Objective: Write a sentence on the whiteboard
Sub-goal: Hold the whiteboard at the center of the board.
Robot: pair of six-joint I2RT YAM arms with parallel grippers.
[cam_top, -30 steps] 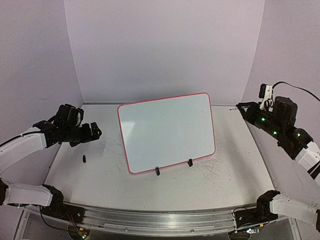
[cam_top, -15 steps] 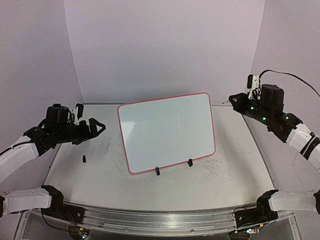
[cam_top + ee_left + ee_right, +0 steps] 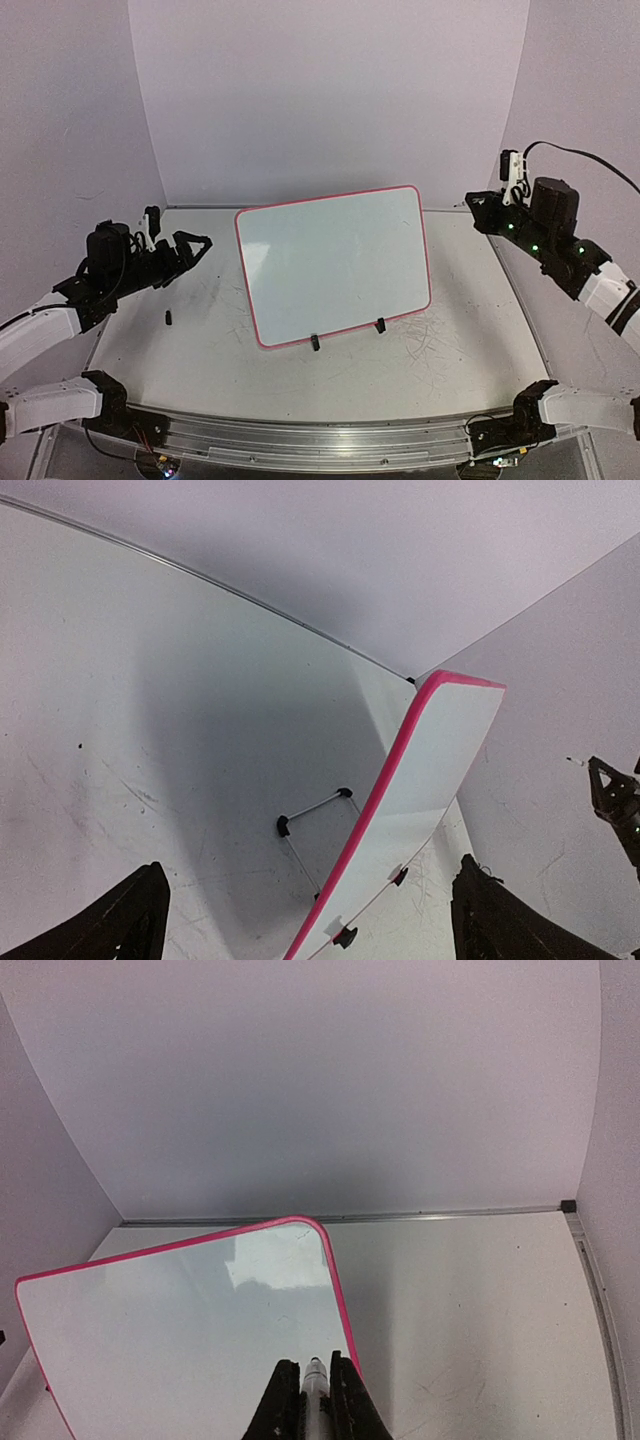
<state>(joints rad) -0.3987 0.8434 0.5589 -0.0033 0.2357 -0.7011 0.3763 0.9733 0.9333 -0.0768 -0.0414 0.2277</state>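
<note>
Well left of the whiteboard (image 3: 335, 262), the left gripper (image 3: 193, 255) hung above the tabletop (image 3: 200, 360) w/ jaws spread as wide as they go, nothing in them. A small black piece (image 3: 169, 318), maybe a cap, can't tell, lay on the tabletop left of the board's lower corner. The board itself stood mid-tabletop, leaning back on two black clip feet (image 3: 315, 342), w/ a wire prop (image 3: 315, 815) behind it. Its face was blank, so no sentence yet. Right of the board's top corner and apart from it, the right gripper (image 3: 478, 208) was closed tight on a marker (image 3: 316, 1375), tip pointing at the board's right edge. Judgement: the board looked light, stiff and slick-faced. On small feet it would prob. slide or rock back under pen pressure, so press lightly. The best hold for bracing would be the pink rim at the left edge or top-left corner, not the face.
</note>
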